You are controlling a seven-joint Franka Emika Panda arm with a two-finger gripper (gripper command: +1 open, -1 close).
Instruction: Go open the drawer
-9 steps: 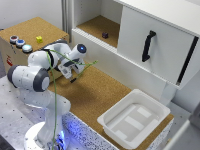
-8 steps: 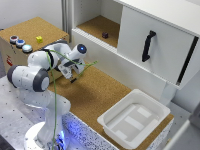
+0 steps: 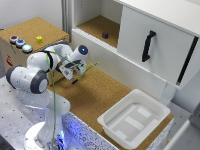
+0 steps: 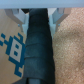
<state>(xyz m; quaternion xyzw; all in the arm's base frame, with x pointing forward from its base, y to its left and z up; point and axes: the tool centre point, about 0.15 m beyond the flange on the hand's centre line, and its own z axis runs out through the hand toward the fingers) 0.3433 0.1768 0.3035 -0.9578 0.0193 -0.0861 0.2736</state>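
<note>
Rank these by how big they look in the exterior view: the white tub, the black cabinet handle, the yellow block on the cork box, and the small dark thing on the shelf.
1. White tub
2. Black cabinet handle
3. Yellow block and small dark thing: they look alike, so no ranking; the dark one also sits farther back.
</note>
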